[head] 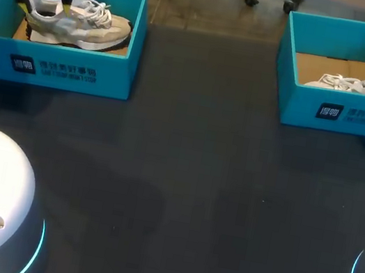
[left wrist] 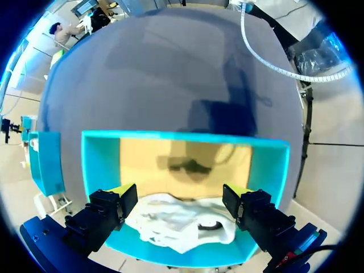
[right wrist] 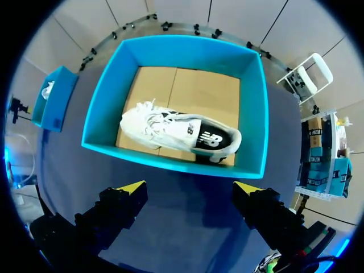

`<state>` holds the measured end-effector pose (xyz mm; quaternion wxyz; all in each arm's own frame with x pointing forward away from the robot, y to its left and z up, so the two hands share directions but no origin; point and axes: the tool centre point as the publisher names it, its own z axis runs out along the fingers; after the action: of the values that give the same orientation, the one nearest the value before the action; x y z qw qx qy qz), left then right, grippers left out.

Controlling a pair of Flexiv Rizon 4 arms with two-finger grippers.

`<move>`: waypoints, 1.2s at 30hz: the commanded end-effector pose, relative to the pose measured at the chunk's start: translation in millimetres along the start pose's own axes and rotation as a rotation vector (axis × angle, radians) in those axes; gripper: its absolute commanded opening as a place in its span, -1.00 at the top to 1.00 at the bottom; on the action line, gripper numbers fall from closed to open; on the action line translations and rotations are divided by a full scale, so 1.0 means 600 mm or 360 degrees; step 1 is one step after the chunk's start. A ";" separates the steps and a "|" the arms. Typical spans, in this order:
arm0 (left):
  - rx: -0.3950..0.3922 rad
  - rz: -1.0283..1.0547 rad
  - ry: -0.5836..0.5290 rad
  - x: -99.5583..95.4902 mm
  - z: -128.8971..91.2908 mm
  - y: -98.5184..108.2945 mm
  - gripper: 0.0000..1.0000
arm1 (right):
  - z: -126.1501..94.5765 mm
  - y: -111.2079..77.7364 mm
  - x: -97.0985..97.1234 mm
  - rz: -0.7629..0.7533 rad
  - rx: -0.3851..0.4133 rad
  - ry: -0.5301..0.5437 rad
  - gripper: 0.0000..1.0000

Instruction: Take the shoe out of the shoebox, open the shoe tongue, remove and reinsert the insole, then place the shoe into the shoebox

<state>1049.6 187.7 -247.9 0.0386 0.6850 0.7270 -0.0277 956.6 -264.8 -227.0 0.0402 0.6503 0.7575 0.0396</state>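
Matte dark table [head: 182,179], flat. At its far side I count two teal cardboard boxes, rectangular with brown floors, one shoe in each.

Left shoebox [head: 60,69]: beige mesh shoe [head: 75,22], white laces, lying inside. My left gripper [left wrist: 179,196] is over it, fingers spread with the shoe between them; I cannot tell if they touch.

Right shoebox [head: 342,112]: white shoe [head: 351,85], black heel. My right gripper [right wrist: 187,193] is spread wide over the table just before that box.
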 end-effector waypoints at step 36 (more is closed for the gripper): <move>-0.0109 0.0140 0.0258 0.108 0.038 0.124 -1.00 | 0.000 0.000 0.000 -0.0001 0.0000 0.0000 -1.00</move>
<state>1123.5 257.4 -276.5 0.0074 0.7092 0.7020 0.0644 956.7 -264.6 -227.1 0.0403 0.6503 0.7576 0.0395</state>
